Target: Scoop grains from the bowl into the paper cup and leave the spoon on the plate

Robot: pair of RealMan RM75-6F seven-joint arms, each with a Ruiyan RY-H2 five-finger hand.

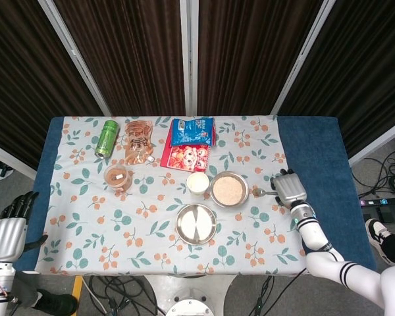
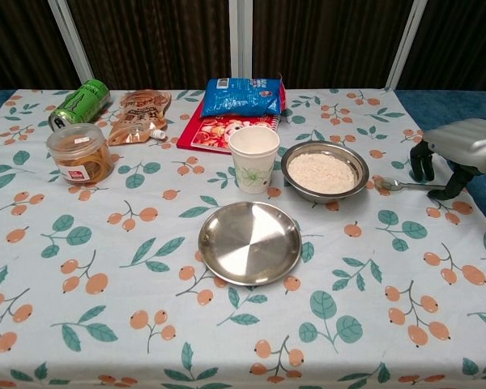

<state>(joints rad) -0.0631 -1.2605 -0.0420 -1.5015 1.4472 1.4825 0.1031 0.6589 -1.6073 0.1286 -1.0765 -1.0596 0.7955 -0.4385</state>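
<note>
A metal spoon (image 2: pixel 397 185) lies on the cloth just right of the steel bowl (image 2: pixel 324 196) of pale grains, handle pointing right. My right hand (image 2: pixel 458 147) is down at the handle's end, fingers and thumb apart on either side of it, gripping nothing. From the head view the right hand (image 1: pixel 288 188) covers the handle of the spoon (image 1: pixel 259 192). A white paper cup (image 2: pixel 253 158) stands upright left of the bowl. An empty steel plate (image 2: pixel 249 241) sits in front of them. My left hand (image 1: pixel 6 230) hangs off the table's left edge, fingers apart.
Along the back are a green can (image 2: pixel 79 104) on its side, a brown pouch (image 2: pixel 140 113), a blue snack bag (image 2: pixel 243 96) and a red packet (image 2: pixel 219 130). A lidded plastic jar (image 2: pixel 81 152) stands at the left. Bare blue cloth (image 1: pixel 319 158) borders the right side.
</note>
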